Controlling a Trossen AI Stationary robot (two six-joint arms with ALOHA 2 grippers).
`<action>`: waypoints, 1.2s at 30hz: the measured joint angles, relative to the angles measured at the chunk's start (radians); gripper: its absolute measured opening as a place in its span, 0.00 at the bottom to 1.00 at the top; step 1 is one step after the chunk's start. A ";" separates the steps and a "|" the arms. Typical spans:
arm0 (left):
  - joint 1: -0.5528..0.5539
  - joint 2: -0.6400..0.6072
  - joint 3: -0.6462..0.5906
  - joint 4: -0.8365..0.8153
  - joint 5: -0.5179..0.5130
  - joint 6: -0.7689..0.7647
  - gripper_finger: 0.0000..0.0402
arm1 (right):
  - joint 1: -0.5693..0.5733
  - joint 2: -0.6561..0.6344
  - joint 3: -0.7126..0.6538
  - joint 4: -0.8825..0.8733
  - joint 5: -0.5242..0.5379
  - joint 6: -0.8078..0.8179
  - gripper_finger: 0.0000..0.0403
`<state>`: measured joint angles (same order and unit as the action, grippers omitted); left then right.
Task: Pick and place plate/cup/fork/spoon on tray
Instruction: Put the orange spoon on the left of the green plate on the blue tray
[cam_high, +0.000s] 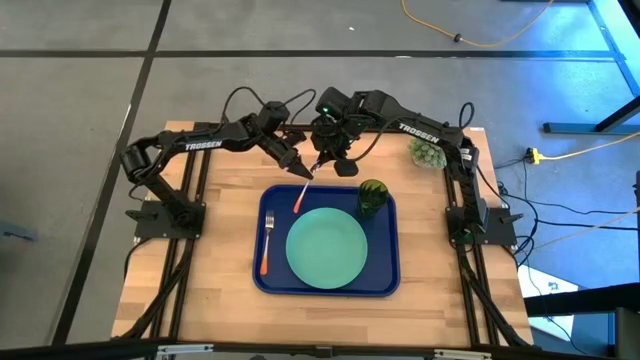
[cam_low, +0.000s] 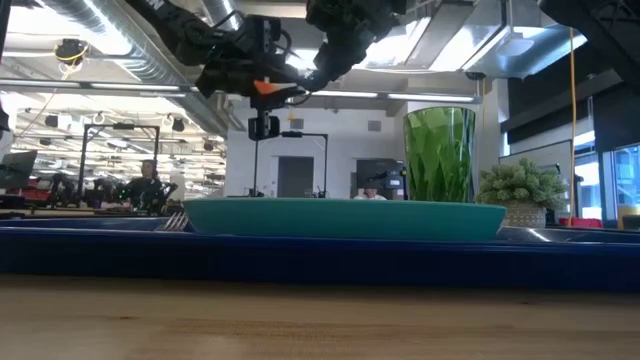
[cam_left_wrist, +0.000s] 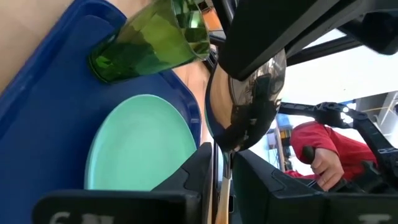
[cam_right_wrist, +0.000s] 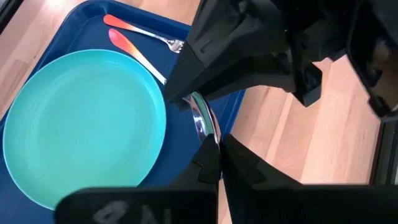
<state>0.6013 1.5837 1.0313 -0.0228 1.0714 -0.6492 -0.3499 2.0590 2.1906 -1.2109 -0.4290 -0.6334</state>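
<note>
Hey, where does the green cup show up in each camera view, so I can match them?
High view: the cup stands in the tray's far right corner.
Low view: the cup rises right of centre, behind the plate.
Left wrist view: the cup stands on the tray beyond the plate.
Right wrist view: not in it.
Shared landmark: the plate, in all four.

On the tray, fork left of plate, cup behind.
</note>
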 joint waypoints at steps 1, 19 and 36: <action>0.005 0.000 0.000 0.002 0.000 0.002 0.13 | 0.000 0.000 0.000 -0.001 0.001 0.000 0.02; 0.184 0.000 0.000 -0.003 0.125 -0.023 0.13 | 0.029 0.000 0.000 -0.055 0.011 0.001 0.02; 0.386 -0.140 0.000 -0.060 0.001 0.172 0.13 | 0.111 0.050 -0.001 0.173 -0.022 0.230 0.01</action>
<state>0.9872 1.4438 1.0313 -0.0832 1.0725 -0.4773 -0.2386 2.1087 2.1895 -1.0382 -0.4511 -0.4030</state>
